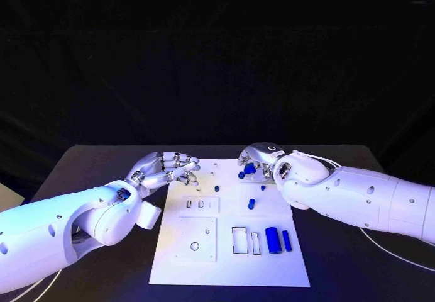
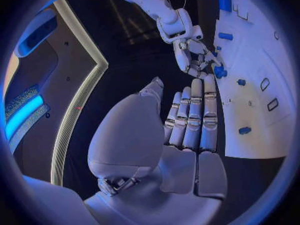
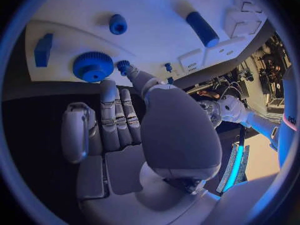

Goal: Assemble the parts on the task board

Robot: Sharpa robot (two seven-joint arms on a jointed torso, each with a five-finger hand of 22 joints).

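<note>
Over the white task board, the right hand hovers at the far edge, three fingers straight and close together, one bent, empty, just above a blue gear. The left hand waits alongside, fingers extended, holding nothing. Next, apparently: closing on the gear.

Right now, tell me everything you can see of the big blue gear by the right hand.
The blue gear looks like matte plastic: a round toothed disc with a raised hub at its centre. It lies flat on the white task board, near the board's far edge. The right hand reaches toward it; its fingertips end just beside the rim, and contact cannot be told. A smaller blue gear sits close against it.
</note>
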